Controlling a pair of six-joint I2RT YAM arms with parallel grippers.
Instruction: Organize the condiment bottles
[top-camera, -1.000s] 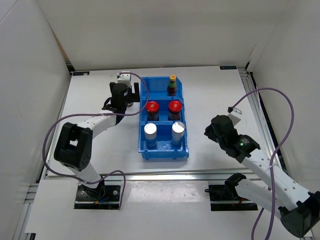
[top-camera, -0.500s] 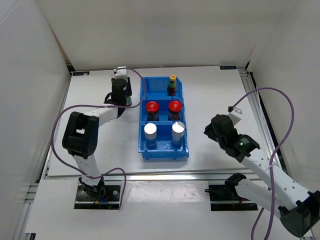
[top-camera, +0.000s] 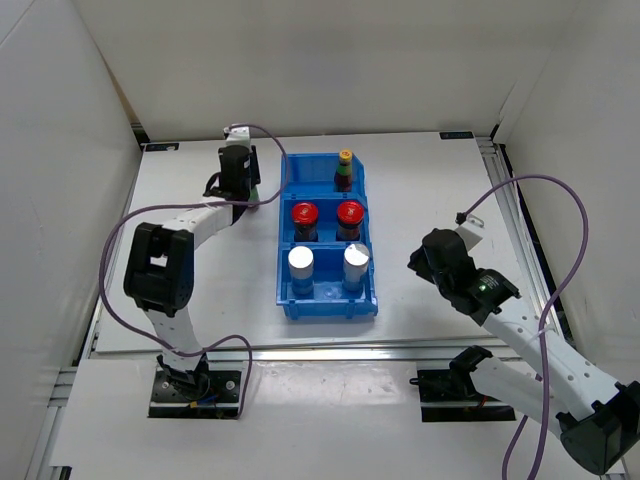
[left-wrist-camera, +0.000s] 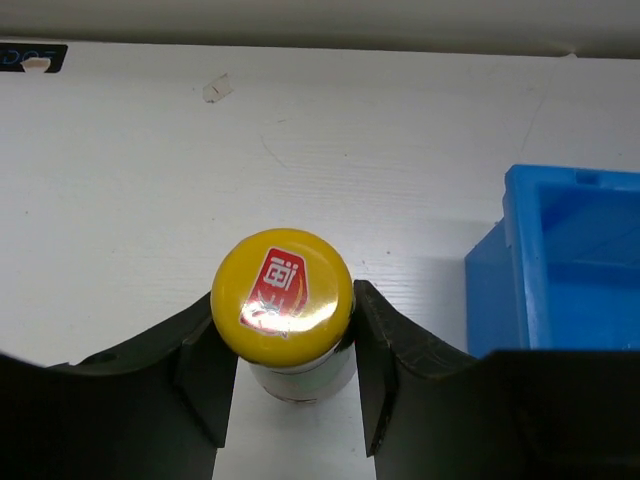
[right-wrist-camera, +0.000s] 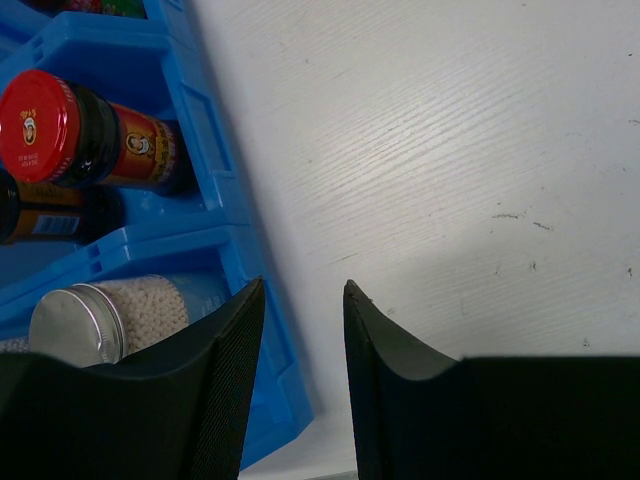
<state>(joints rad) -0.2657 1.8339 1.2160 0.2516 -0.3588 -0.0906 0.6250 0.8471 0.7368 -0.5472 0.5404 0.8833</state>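
Yellow-capped bottle (left-wrist-camera: 282, 293) sits just left of the blue bin (left-wrist-camera: 545, 260), near its far end, with your left gripper (left-wrist-camera: 286, 345) clamped on its neck. Inside the bin, a second yellow-capped bottle (top-camera: 344, 170) occupies the far compartment, red-lidded jars (top-camera: 304, 215) the middle, and silver-topped bottles (top-camera: 300, 260) the nearest. Right of the bin, your right gripper (right-wrist-camera: 303, 330) hangs slightly parted and holds nothing.

My right gripper (right-wrist-camera: 302, 300) sits at the bottom edge, its black fingers (right-wrist-camera: 215, 390) parted with nothing between them, only the bin's edge and bare white table (right-wrist-camera: 450, 150) in the gap. The blue bin (right-wrist-camera: 150, 248) fills the left side. A red-lidded bottle (right-wrist-camera: 60, 115) is in one compartment (lid toward the left edge). A second dark bottle (right-wrist-camera: 50, 215) beside it is cut off. A silver-topped bottle (right-wrist-camera: 75, 325) holding white beads is in the next compartment, just beside my left finger.
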